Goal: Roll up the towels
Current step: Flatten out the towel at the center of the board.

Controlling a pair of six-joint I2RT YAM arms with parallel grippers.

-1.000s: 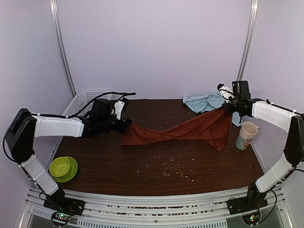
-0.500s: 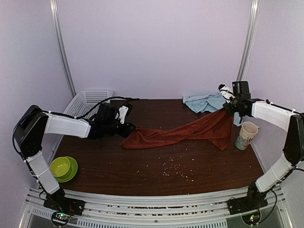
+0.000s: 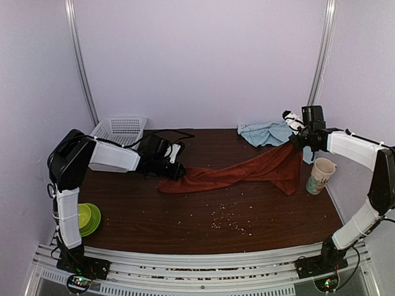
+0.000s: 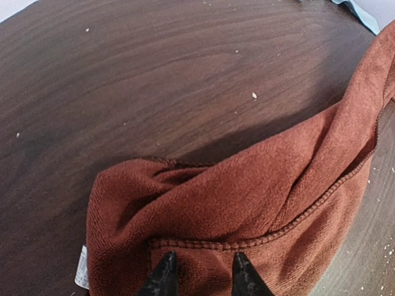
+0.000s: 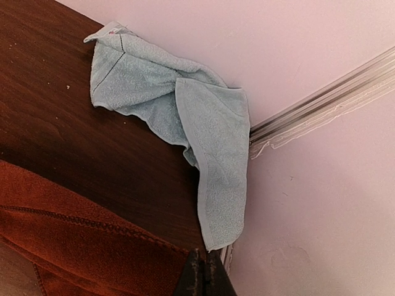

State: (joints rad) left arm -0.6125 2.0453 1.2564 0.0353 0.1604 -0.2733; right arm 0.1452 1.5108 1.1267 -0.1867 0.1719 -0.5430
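The rust-red towel [image 3: 247, 169] lies stretched across the table's middle, bunched at its left end and lifted at its right end. My left gripper [image 3: 180, 172] is low over that bunched left end; in the left wrist view its fingertips [image 4: 163, 274] stand apart on the red towel [image 4: 247, 203] just behind a stitched hem, gripper [image 4: 202, 272] open. My right gripper [image 3: 294, 142] is shut on the red towel's [image 5: 62, 246] raised right corner, gripper [image 5: 204, 272] closed tight. The pale light-blue towel [image 3: 265, 132] lies crumpled in the back right corner, one end of this towel [image 5: 166, 105] hanging by the wall.
A white basket [image 3: 120, 128] stands at the back left. A green bowl [image 3: 81, 217] sits at the front left edge. A printed cup [image 3: 321, 176] stands by the right edge near the right arm. Small crumbs [image 3: 228, 219] dot the front middle of the table.
My left gripper moved rightward over the red towel's left end, and its jaws have parted. The right arm kept still with its corner held.
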